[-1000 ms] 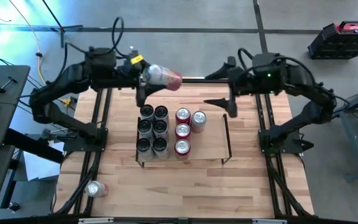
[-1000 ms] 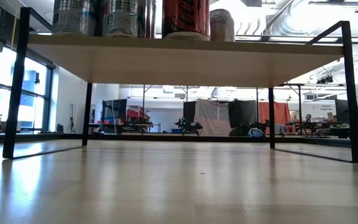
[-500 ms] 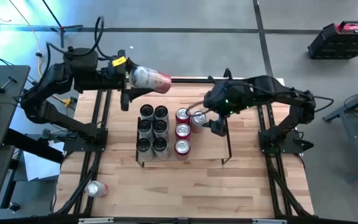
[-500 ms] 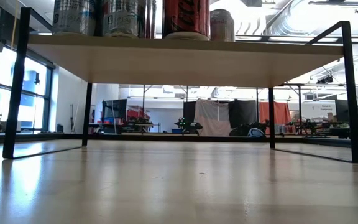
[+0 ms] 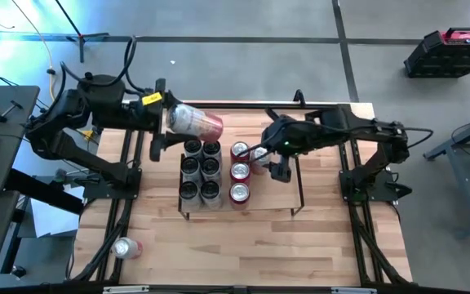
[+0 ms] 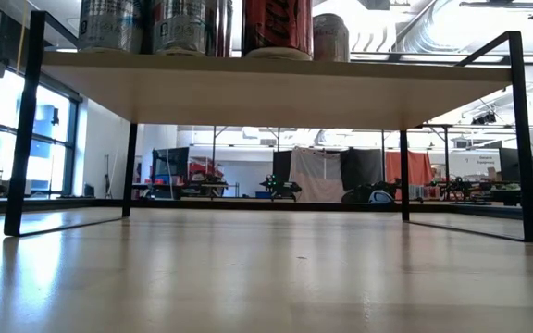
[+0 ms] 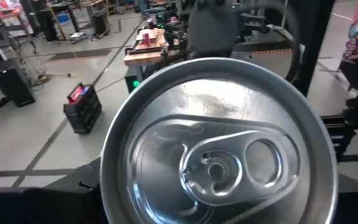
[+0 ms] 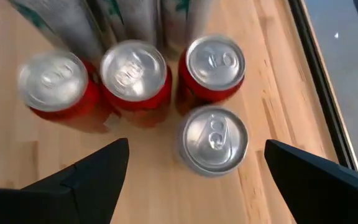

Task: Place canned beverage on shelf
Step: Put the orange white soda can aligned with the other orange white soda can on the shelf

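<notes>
Your left arm reaches in from the tabletop's (image 5: 251, 237) far left, its left tool (image 5: 170, 122) pinching a red-ended can (image 5: 194, 121) held sideways above the shelf's (image 5: 268, 192) back edge. Your right arm stretches low over the shelf, its right tool (image 8: 194, 165) spread wide around a silver can (image 8: 213, 140) beside three red cans (image 5: 239, 171). The left wrist view shows the held can's lid (image 7: 219, 155). Another can (image 5: 125, 247) lies near the tabletop's front left.
</notes>
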